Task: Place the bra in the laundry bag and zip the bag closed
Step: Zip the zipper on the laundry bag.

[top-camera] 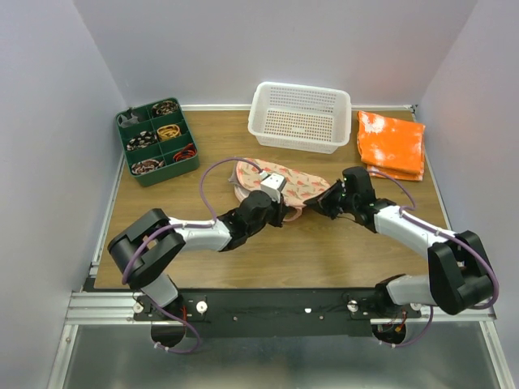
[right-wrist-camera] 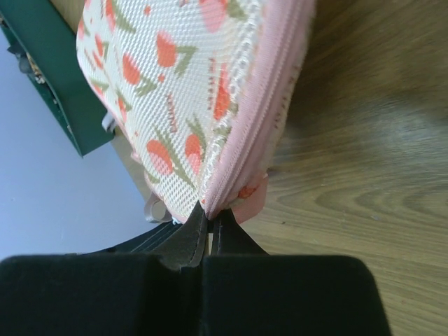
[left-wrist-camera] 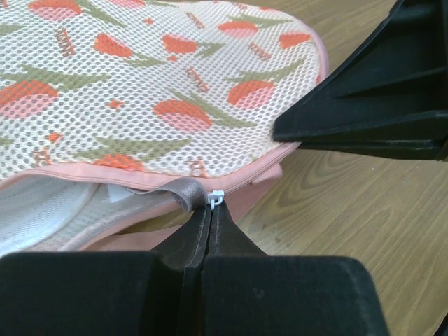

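Note:
The laundry bag (top-camera: 304, 185), pale pink mesh with a red and green fruit print, lies mid-table between both grippers. My left gripper (top-camera: 285, 214) is at its front edge. In the left wrist view it (left-wrist-camera: 211, 208) is shut on the small white zipper pull (left-wrist-camera: 217, 199) at the bag's (left-wrist-camera: 161, 91) rim. The rim gapes open to the left of the pull. A taupe strap of the bra (left-wrist-camera: 178, 190) loops out of that gap; the rest of the bra is hidden inside. My right gripper (top-camera: 319, 203) (right-wrist-camera: 212, 212) is shut on the pink zipped rim at the bag's (right-wrist-camera: 189, 91) right end.
A white perforated basket (top-camera: 300, 117) stands at the back centre. An orange-and-white folded cloth (top-camera: 392, 144) lies back right. A green compartment tray (top-camera: 156, 140) with small items sits back left, also in the right wrist view (right-wrist-camera: 52, 77). Grey walls enclose three sides.

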Tool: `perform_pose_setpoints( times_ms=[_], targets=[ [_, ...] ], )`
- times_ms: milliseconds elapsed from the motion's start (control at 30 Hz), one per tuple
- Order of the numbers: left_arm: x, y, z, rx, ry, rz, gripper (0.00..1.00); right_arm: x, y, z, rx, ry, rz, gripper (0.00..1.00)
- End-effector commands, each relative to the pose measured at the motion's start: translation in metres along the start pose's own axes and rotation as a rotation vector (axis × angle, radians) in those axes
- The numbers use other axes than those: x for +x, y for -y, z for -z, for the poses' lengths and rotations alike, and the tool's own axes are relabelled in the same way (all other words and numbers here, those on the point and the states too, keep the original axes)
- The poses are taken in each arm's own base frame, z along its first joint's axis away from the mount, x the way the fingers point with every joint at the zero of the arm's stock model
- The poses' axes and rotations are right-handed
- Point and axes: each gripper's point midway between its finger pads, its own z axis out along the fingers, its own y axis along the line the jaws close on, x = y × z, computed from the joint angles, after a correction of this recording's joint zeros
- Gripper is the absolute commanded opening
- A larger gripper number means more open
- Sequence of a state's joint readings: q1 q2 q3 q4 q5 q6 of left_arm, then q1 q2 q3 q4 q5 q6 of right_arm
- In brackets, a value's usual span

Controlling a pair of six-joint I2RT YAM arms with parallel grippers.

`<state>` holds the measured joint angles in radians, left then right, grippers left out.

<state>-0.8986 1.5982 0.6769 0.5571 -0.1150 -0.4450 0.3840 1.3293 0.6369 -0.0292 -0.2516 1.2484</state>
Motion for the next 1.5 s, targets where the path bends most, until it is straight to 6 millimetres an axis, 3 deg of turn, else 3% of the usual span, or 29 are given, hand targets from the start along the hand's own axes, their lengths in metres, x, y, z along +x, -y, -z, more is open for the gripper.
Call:
perform_pose_setpoints(
  times_ms=[0,467,633,767,833,900,933,1033,1133,1467],
  targets=[
    [-0.001,-0.023,0.009,-0.092,-0.002,-0.014,0.00,-0.023,0.021,0.007,0.090,0.103,0.008,0.01],
    [0.002,-0.053,0.033,-0.198,-0.031,-0.025,0.00,-0.059,0.041,0.011,0.193,0.230,0.038,0.01],
    [0.011,-0.062,0.045,-0.226,-0.052,-0.007,0.00,-0.069,0.035,0.009,0.197,0.246,0.057,0.01],
    [0.017,-0.056,0.049,-0.195,-0.065,0.036,0.00,-0.065,0.022,0.005,0.160,0.186,0.112,0.18],
    [0.016,-0.051,0.046,-0.177,-0.062,0.063,0.00,-0.054,0.018,0.005,0.145,0.121,0.112,0.33],
    [0.016,-0.047,0.041,-0.163,-0.067,0.092,0.00,-0.045,0.014,0.008,0.108,0.081,0.099,0.62],
    [0.016,-0.046,0.039,-0.165,-0.069,0.102,0.00,-0.037,0.006,0.015,0.068,0.052,0.089,0.66],
    [0.012,-0.039,0.030,-0.154,-0.070,0.129,0.00,-0.015,-0.007,0.028,-0.046,-0.022,0.018,0.71],
    [0.009,-0.031,0.023,-0.161,-0.082,0.116,0.00,0.001,-0.008,0.033,-0.098,-0.085,-0.061,0.71],
    [0.004,0.012,0.002,-0.131,-0.099,0.073,0.00,-0.001,-0.008,0.022,-0.120,-0.085,-0.154,0.71]
  ],
)
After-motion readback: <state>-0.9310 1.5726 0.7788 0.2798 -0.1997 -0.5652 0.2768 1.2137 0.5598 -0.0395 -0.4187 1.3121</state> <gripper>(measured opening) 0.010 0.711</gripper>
